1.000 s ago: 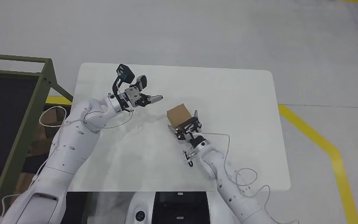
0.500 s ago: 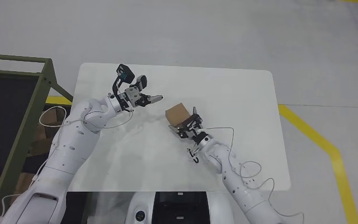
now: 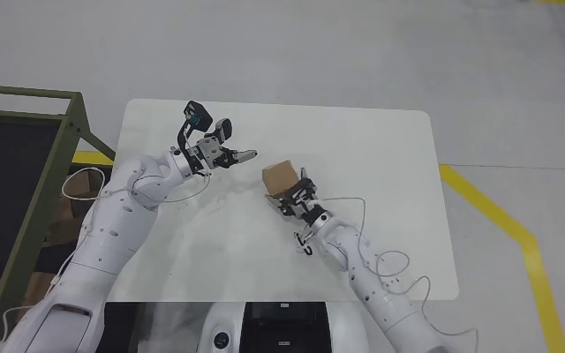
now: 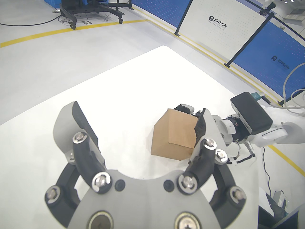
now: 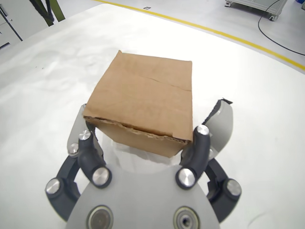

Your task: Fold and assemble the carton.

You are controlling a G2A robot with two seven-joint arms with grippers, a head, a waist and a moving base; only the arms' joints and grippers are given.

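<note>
The small brown cardboard carton (image 3: 279,175) was found near the middle of the white table (image 3: 380,141), its flaps apparently folded shut (one seam ragged). The right gripper (image 5: 152,109) was spread around its near end, with nothing clamped. The left gripper (image 4: 138,111) was held apart, wide open and empty. Final closing was judged in hand; next, a square, gentle press would be called for.

left claw (image 4: 139,113): spread | carton (image 4: 172,134): on table (image 4: 119,84) (closed up) | right claw (image 4: 188,109): behind carton
</note>
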